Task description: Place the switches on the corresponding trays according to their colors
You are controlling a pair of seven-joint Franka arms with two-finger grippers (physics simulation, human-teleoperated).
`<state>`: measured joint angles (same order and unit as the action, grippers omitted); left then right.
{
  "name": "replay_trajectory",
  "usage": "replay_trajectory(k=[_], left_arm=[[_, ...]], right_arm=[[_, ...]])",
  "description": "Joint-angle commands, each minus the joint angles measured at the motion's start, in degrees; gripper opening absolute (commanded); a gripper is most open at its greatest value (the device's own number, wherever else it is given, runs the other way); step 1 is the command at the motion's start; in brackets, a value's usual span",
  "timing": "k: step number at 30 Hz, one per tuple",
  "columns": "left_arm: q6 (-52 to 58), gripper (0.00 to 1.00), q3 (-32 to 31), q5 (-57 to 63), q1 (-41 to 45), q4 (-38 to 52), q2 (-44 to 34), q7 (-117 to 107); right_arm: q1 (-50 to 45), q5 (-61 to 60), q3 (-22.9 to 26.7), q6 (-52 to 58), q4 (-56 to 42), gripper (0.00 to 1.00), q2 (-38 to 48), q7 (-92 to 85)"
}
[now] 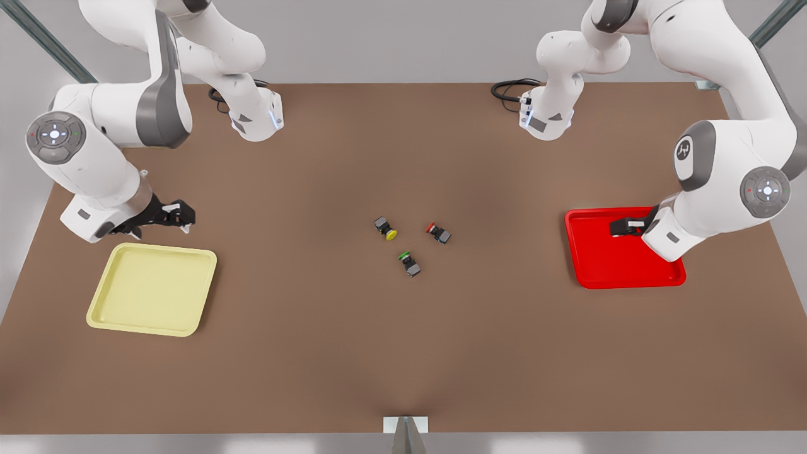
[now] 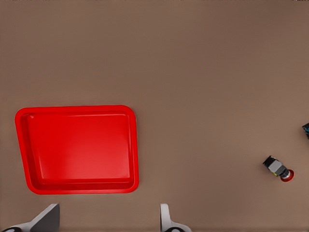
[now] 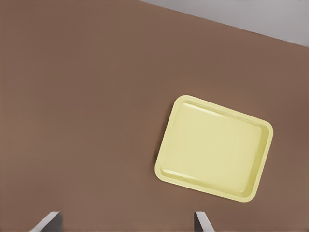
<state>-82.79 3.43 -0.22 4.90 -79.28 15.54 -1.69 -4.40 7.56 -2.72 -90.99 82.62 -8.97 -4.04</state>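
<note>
Three small switches lie on the brown table's middle: the yellow-capped switch (image 1: pixel 386 228), the red-capped switch (image 1: pixel 438 232) (image 2: pixel 278 168) and a green-capped one (image 1: pixel 410 263). The pale yellow tray (image 1: pixel 152 289) (image 3: pixel 215 147) lies at the front view's left, the red tray (image 1: pixel 621 252) (image 2: pixel 79 149) at its right. My left gripper (image 1: pixel 621 227) (image 2: pixel 106 220) hangs open over the red tray's back part, holding nothing. My right gripper (image 1: pixel 183 214) (image 3: pixel 125 222) stands open just behind the yellow tray, also holding nothing. Both grippers are far from the switches.
The two arm bases (image 1: pixel 255 116) (image 1: pixel 547 116) stand at the table's back edge with black cables beside them. A dark bit of another switch (image 2: pixel 306 129) pokes in at the left wrist view's edge. Bare brown table (image 1: pixel 403 353) surrounds the switches.
</note>
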Motion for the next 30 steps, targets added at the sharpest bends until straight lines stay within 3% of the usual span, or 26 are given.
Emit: replay_trajectory(k=[1, 4, 6, 9, 13, 16, 22, 27, 30], left_arm=[[-0.1, 1.00, 0.0, -0.2, -0.1, 0.0, 0.0, -0.1], [-0.2, 1.00, -0.1, -0.1, 1.1, 0.1, 1.0, -0.1], [-0.5, 1.00, -0.3, -0.3, 2.7, 0.8, 2.5, -4.5], [-0.6, 1.00, 0.3, -0.1, 13.1, 3.8, 6.4, -21.6], [-1.2, 1.00, -0.4, -1.2, 19.8, 6.7, 11.6, -37.0], [-1.5, 1.00, -0.4, -3.2, 20.5, 6.7, 14.2, -37.2], [-2.4, 1.00, -0.3, -3.0, 26.7, 6.4, 17.4, -43.5], [-9.1, 1.00, -0.3, -3.4, 31.6, 6.0, 21.0, -55.6], [-13.0, 1.00, -0.4, -3.9, 32.2, 3.3, 22.0, -62.8]], right_arm=[[0.0, 0.0, 0.0, -0.1, 0.0, 1.00, 0.0, 0.0], [-2.7, -0.3, -0.1, 1.7, -0.2, 1.00, -2.6, -0.9], [-12.6, -0.9, -0.1, 5.3, -0.4, 1.00, -6.3, -0.5], [-26.4, -2.0, -0.2, 3.9, -1.1, 1.00, -13.3, -0.6], [-38.8, -5.8, -0.2, -10.7, -0.8, 1.00, -22.7, -0.1], [-41.3, -7.0, -0.2, -19.7, 1.4, 1.00, -27.2, -0.3], [-38.3, -8.3, -0.6, -40.0, 21.3, 1.00, -22.2, -3.4], [-38.8, -10.6, -0.6, -44.1, 24.8, 1.00, -22.0, -4.9], [-40.9, -13.8, -0.5, -43.7, 25.0, 1.00, -22.6, 2.8]])
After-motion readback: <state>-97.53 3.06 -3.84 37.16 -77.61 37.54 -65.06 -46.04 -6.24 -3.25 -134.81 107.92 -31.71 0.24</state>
